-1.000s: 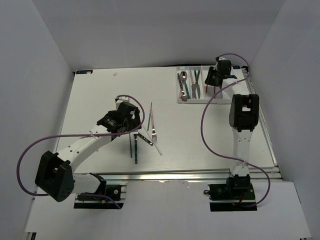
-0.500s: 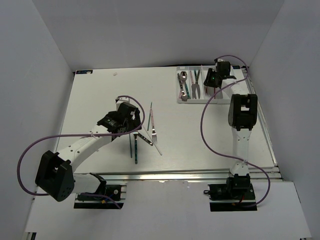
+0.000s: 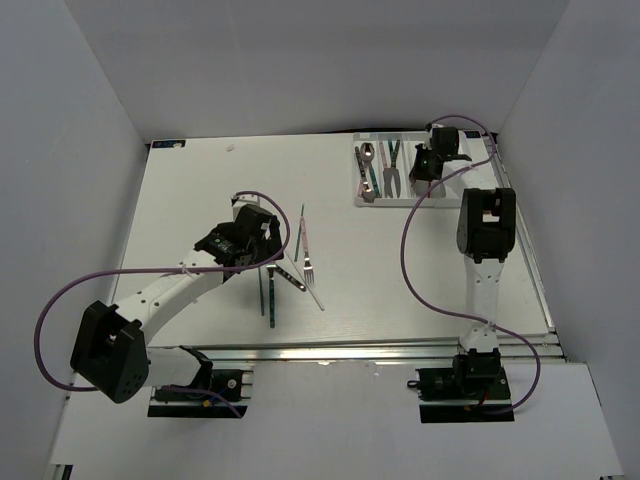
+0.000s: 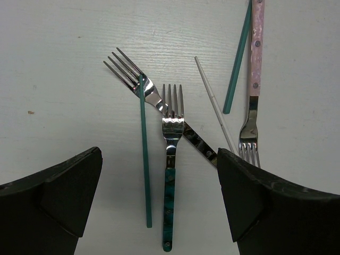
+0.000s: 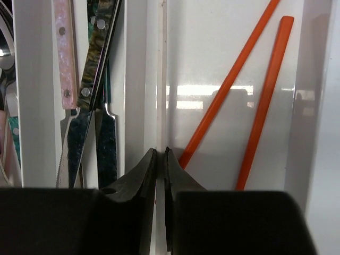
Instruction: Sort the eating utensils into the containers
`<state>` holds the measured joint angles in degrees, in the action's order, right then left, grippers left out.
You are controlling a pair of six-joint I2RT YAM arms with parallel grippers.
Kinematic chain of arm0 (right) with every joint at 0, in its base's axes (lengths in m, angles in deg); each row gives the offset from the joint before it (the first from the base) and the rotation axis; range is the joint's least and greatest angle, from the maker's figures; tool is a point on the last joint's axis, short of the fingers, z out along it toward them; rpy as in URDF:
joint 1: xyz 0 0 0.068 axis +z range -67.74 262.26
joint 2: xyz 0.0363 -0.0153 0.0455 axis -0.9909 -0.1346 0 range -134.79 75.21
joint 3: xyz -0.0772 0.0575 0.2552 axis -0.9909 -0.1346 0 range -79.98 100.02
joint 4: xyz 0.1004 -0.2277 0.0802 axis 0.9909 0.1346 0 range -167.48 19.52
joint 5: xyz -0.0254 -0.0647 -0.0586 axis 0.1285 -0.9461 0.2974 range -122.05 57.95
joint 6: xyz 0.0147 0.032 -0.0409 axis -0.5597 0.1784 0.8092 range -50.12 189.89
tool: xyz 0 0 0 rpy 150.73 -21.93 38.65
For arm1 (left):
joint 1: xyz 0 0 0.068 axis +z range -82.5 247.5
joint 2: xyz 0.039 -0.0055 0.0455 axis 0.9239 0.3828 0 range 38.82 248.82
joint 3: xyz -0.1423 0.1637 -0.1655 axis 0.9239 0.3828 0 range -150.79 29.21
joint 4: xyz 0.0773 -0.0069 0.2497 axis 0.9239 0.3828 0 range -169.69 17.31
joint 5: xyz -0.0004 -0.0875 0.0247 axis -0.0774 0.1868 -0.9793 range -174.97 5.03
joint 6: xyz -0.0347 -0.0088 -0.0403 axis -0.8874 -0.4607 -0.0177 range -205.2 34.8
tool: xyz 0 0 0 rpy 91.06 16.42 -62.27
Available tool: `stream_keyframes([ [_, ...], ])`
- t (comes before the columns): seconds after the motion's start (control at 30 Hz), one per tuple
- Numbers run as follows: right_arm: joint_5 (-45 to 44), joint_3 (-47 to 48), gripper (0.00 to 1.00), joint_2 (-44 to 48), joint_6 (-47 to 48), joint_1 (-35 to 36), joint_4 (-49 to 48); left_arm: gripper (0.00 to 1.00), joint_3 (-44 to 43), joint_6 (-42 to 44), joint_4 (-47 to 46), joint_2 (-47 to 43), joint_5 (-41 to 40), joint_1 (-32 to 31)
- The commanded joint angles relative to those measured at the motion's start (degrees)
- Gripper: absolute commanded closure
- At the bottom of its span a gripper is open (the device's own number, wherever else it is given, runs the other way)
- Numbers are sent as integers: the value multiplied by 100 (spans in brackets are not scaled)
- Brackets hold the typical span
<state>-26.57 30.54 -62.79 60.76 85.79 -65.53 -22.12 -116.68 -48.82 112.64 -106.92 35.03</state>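
Two orange-red chopsticks [image 5: 228, 79] are seen lying slanted and apart from each other on the floor of the rightmost compartment of the white tray [image 3: 396, 203]. In the compartment next to it on the left, knives [image 5: 93, 53] with pink and dark patterned handles are piled over one another. A spoon [image 3: 368, 155] is held in the leftmost slot, with other pieces between that are too small to be told apart. The right gripper [image 5: 160, 156] is held over the divider [image 5: 141, 79] bounding the chopsticks' compartment. Its fingers are drawn almost together, with only a narrow slit left. A thin pale strip [image 5: 162, 64] runs in line with that slit, and whether it is pinched cannot be told.

Well apart from the tray, to its left and nearer the arm bases, loose utensils are scattered on the table [image 3: 200, 190]. A teal-handled fork [image 4: 169, 212] is crossed over a second fork [image 4: 130, 74], and a teal chopstick [image 4: 144, 170] is laid with its tip on that second fork's tines. Beside these are a pale chopstick [image 4: 212, 98], another teal chopstick [image 4: 237, 58] and a pink-handled fork [image 4: 257, 48]. The left gripper [image 4: 159, 159] is held above this cluster with its jaws spread wide, and the teal-handled fork is seen between them.
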Motion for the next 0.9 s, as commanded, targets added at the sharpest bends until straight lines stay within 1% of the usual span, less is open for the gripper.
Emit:
stream_keyframes([
  [0.0, -143, -223, 95, 483, 209, -1, 54, 2, 44, -15, -46, -70, 16, -5],
  [0.1, -248, -671, 95, 877, 244, -1, -192, 2, 44, -16, -72, -70, 25, -5],
  [0.17, -310, -891, 91, 1089, 253, -1, -289, 2, 44, -24, -73, -61, 33, -5],
  [0.2, -319, -892, 88, 1116, 253, -1, -281, 2, 36, -24, -64, -61, 25, -5],
  [0.23, -336, -874, 76, 1125, 245, -1, -272, 2, 35, -24, -64, -43, 16, -5],
  [0.27, -337, -805, 72, 1134, 245, -1, -246, 2, 18, -24, -64, -35, -2, -5],
  [0.3, -337, -743, 66, 1126, 245, -1, -150, 2, 0, -33, -46, -26, -63, -5],
  [0.33, -319, -673, 63, 1117, 236, -1, -105, 2, -17, -42, -20, 0, -107, -5],
  [0.37, -328, -594, 61, 1152, 236, -1, -52, 2, -78, -68, 6, 35, -168, -5],
  [0.43, -267, -567, 60, 1222, 175, 7, 1, 2, -166, -155, 129, 106, -396, -5],
  [0.5, -240, -558, 59, 1380, 122, 16, 27, 2, -324, -252, 287, 246, -555, -5],
  [0.57, -266, -593, 56, 1642, -9, 69, 141, 2, -412, -402, 349, 378, -661, -5],
  [0.63, -319, -908, 50, 1915, -124, 226, 255, 2, -527, -595, 332, 457, -626, -5],
  [0.7, -398, -1416, 40, 2521, -309, 428, 195, 2, -571, -744, 279, 562, -565, -5],
  [0.73, -433, -2063, 31, 2767, -379, 699, 125, 2, -580, -841, 262, 615, -547, -5],
  [0.77, -442, -2400, 26, 3248, -475, 858, -76, 2, -571, -1033, 218, 712, -460, -5],
  [0.8, -486, -2717, 20, 3461, -494, 1069, -165, 2, -554, -1113, 174, 747, -407, -5],
  [0.83, -738, -3242, 11, 3664, -494, 1558, -244, 2, -458, -1271, 130, 783, -345, -5],
  [0.87, -776, -3439, 11, 3944, -502, 1807, -297, 2, -422, -1333, 60, 826, -258, -5],
])
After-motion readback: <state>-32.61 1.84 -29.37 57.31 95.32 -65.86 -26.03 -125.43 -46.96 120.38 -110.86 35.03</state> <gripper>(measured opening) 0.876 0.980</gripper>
